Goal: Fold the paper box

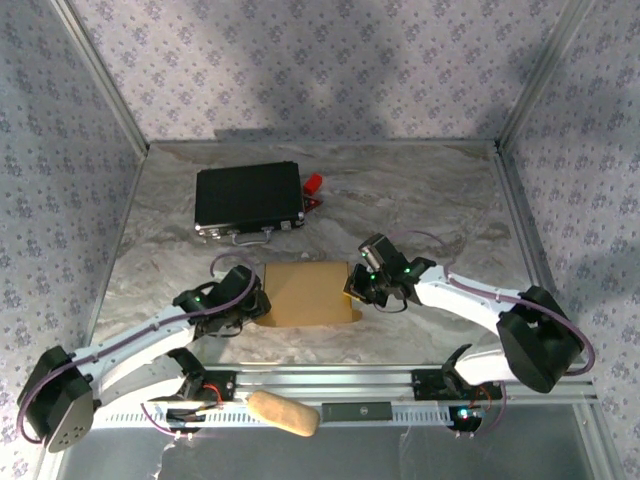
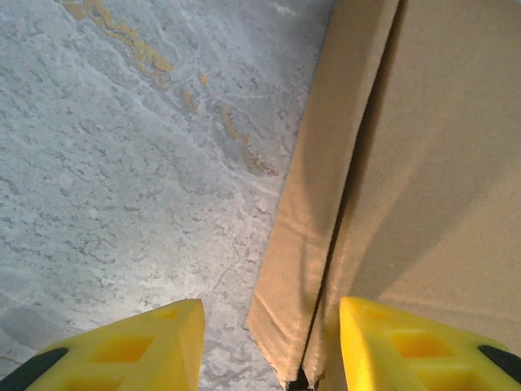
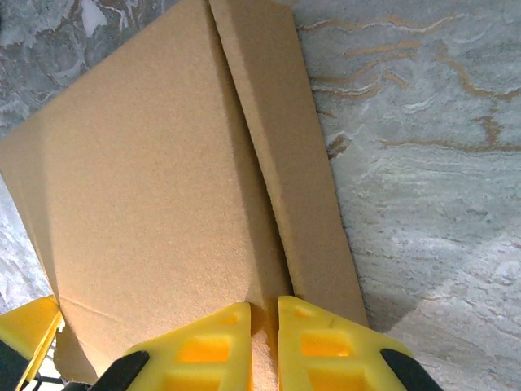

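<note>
1. Paper box (image 1: 308, 293) lies flat mid-table (image 1: 420, 200), between both arms.
2. Left pincer (image 2: 270, 308) is wide, straddling the box's left flap edge.
3. Right pincer (image 3: 264, 309) is narrow, pinching cardboard at the right flap crease.
4. Black case (image 1: 249, 201) sits at the far left, apart from the box.

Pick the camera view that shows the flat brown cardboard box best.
Top external: almost the whole brown cardboard box shows, lying flat on the grey marbled table. The left wrist and right wrist views each give a close-up of one folded edge.
</note>
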Robot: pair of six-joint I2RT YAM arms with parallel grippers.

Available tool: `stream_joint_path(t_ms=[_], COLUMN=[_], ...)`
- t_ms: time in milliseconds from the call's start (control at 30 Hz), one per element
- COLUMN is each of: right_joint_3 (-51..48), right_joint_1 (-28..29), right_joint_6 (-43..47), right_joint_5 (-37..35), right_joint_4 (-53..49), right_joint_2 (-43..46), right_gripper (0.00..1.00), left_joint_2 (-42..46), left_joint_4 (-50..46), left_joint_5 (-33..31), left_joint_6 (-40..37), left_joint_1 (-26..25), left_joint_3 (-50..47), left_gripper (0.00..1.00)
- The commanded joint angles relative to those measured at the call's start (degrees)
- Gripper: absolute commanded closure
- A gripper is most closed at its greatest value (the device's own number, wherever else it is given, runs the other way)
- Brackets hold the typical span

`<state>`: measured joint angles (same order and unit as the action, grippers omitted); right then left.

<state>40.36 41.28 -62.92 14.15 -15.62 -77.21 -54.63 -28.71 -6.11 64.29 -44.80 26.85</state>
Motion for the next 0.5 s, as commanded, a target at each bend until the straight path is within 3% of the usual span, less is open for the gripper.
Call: stream_joint_path(t_ms=[0,300,467], right_joint_3=[1.17,2.15,2.00], right_joint_1=[-0.55,0.38,1.41], right_joint_6=[1.64,6.11,6.99], right_joint_5=[-3.16,-8.50,-7.00], right_joint_4=[-3.91,-10.05,-8.49], right_joint_2=[-0.75,2.72,0.57], right_gripper=[0.85,0.79,0.78], left_joint_2=[-1.13,-2.17,-2.65], left_joint_4=[-3.20,-0.63,0.45], left_joint_5=[-2.23,-2.59,-2.51], left_joint_6=[-1.63,-1.06,-0.84], left_joint_1=[-0.25,-0.33,-0.54], left_joint_3=[1.06,-0.04,0.04], left_gripper=[0.54,0.59,0.60])
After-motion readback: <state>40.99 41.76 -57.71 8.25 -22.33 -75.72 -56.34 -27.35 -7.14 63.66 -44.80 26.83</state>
